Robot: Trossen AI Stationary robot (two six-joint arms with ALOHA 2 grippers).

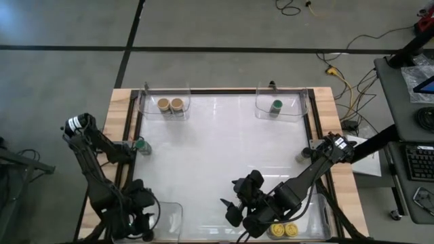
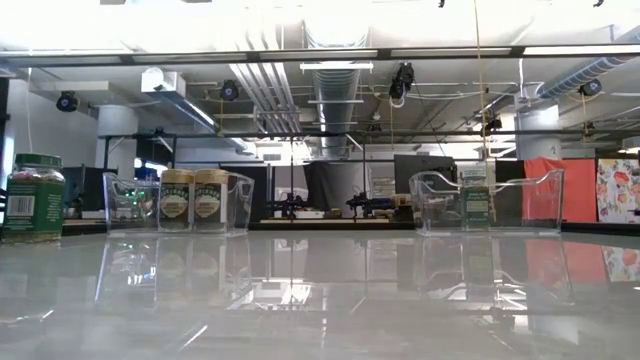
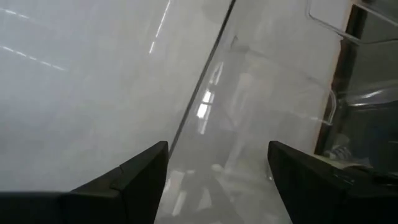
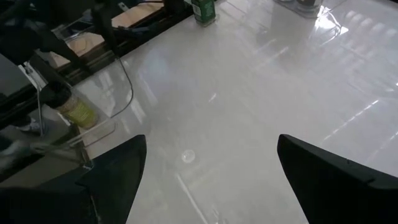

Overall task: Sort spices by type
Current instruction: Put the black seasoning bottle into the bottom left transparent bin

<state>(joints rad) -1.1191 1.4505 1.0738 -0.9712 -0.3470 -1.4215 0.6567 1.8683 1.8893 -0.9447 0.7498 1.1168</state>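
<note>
White bench (image 1: 217, 156): both grippers spread and empty. Left gripper (image 3: 217, 171) should centre over the green-lidded jar (image 1: 140, 144) at left edge before closing.

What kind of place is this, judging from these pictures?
Probably a robotics lab or workshop: exposed ceiling ducts, cables loose on a concrete floor, and a keyboard on a desk beside the table.

A white bench (image 1: 224, 156) with wooden edges carries clear plastic tubs (image 1: 164, 102) at eleven and one o'clock (image 1: 288, 103). Cables (image 1: 342, 71) trail across the floor (image 1: 61, 68) toward two o'clock.
</note>
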